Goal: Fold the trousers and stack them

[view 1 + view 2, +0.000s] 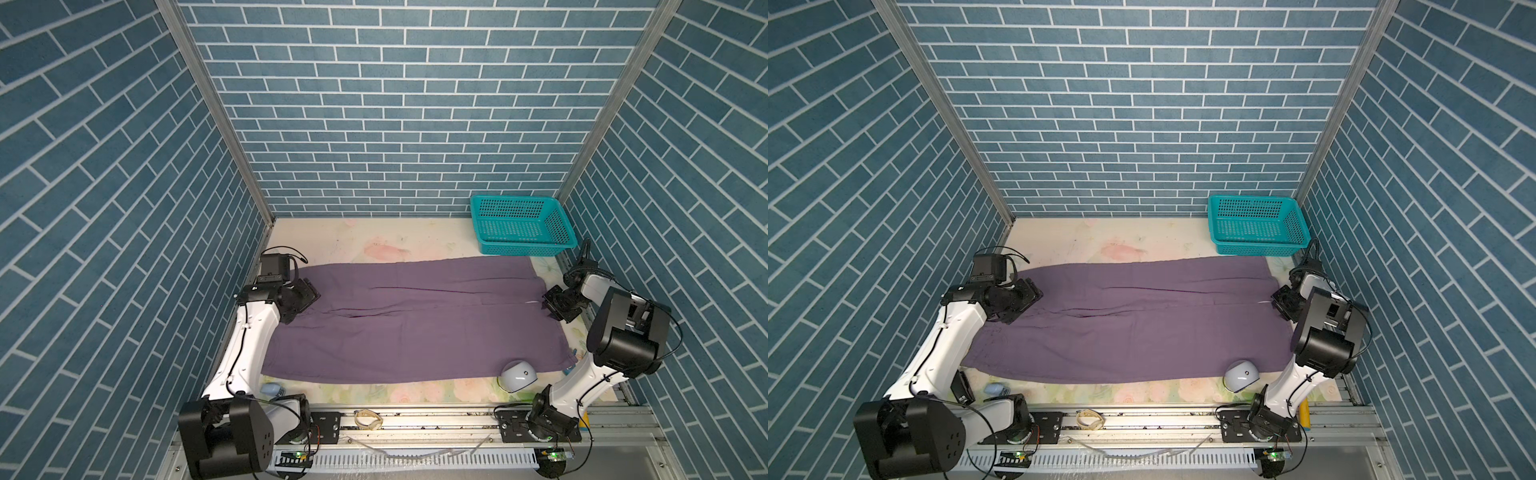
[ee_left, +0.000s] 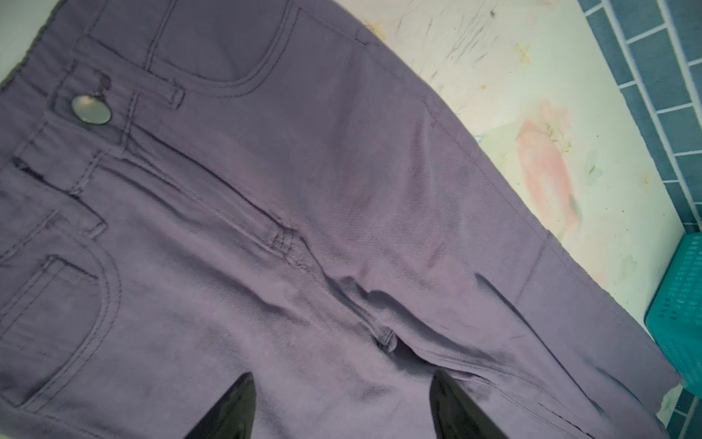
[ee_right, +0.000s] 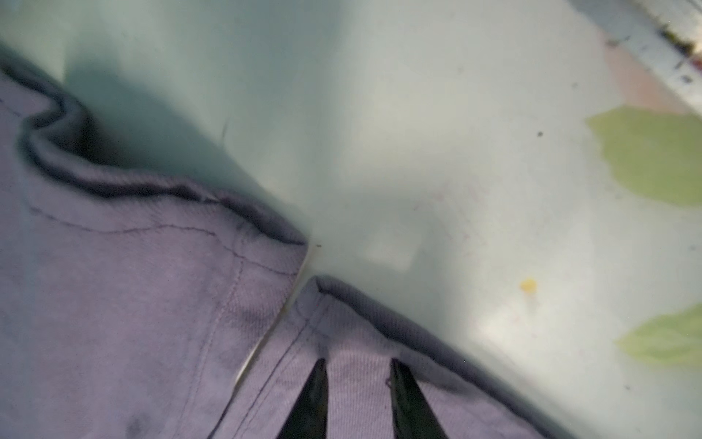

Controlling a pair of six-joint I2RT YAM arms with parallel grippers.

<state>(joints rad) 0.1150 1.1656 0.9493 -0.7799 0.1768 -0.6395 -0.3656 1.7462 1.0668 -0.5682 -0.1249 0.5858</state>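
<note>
The dusty-purple trousers (image 1: 415,324) (image 1: 1133,328) lie spread flat across the floral table mat, waist to the left and leg hems to the right. My left gripper (image 1: 309,295) (image 1: 1032,297) hovers over the waist end. In the left wrist view it (image 2: 342,376) stands wide open above the crotch seam, near the metal button (image 2: 91,109). My right gripper (image 1: 548,305) (image 1: 1277,303) is at the hem end. In the right wrist view its jaws (image 3: 358,361) stand a narrow gap apart over the corner of one leg hem (image 3: 342,327), where the two hems meet.
A teal perforated basket (image 1: 521,226) (image 1: 1258,224) stands at the back right, just beyond the far trouser leg. A white domed object (image 1: 518,375) sits on the near edge of the trousers at the right. A small blue item (image 1: 272,390) lies by the left arm's base.
</note>
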